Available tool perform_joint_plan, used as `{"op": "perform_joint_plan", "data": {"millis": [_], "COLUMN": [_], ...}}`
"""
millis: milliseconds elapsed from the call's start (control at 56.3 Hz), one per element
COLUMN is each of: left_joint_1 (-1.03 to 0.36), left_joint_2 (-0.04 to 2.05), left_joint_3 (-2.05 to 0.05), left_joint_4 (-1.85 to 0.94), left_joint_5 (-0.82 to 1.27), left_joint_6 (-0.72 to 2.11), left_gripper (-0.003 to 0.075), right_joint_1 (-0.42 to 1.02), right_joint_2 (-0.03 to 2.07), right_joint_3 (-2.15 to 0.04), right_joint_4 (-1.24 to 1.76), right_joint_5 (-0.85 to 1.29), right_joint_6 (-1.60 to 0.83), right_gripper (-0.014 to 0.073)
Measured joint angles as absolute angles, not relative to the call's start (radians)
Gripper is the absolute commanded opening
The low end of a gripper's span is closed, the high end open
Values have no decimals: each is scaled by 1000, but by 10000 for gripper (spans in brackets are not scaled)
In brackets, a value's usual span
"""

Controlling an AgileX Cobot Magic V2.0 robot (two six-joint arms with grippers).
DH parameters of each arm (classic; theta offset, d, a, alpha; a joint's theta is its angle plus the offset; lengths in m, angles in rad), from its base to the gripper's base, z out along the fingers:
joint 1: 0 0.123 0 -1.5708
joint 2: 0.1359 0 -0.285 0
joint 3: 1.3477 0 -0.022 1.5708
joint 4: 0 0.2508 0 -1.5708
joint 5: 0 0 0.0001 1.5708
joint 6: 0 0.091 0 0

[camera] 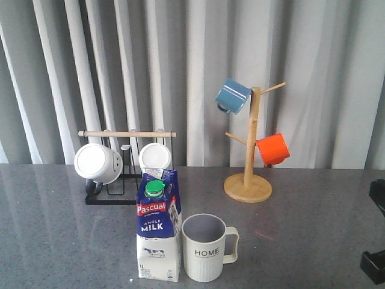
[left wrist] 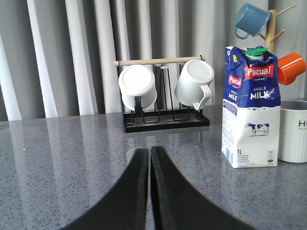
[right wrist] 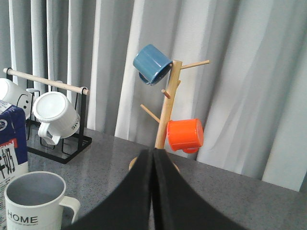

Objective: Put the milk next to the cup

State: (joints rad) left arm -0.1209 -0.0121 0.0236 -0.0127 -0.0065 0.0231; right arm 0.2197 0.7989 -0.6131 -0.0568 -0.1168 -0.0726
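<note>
Just one milk [camera: 158, 229], one cup [camera: 206, 248].

milk [camera: 159, 226] upright just left of cup [camera: 207, 247], mug rack [camera: 123, 162] behind, mug tree [camera: 249, 144] back-right

milk [camera: 159, 232]: blue-white carton, upright | cup [camera: 207, 247]: cream "HOME" mug, upright, just beside, possibly touching

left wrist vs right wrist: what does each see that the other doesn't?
Only left wrist: the whole milk carton front down to the table, and the shut left hand. Only right wrist: the grey inside of the HOME cup and the shut right hand. Both: black mug rack, the mug tree trunk, blue mug, orange mug, curtain.
</note>
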Motion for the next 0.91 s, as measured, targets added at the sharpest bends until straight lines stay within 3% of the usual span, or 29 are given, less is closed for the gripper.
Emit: {"op": "perform_joint_plan", "data": {"millis": [710,905], "left_joint_1": [-121,-121], "left_joint_2": [-12,-12], "left_joint_3": [24,24], "left_joint_4": [-13,-13], "left_joint_5": [0,0], "left_joint_6": [22,22], "left_gripper": [-6,-6], "right_joint_1": [220,220], "right_joint_2": [799,720], "right_joint_3": [-611,-516], "right_joint_4": [-57,-56], "right_joint_5": [-117,-155], "right_joint_6": [-76,-114], "right_gripper": [-8,-8]}}
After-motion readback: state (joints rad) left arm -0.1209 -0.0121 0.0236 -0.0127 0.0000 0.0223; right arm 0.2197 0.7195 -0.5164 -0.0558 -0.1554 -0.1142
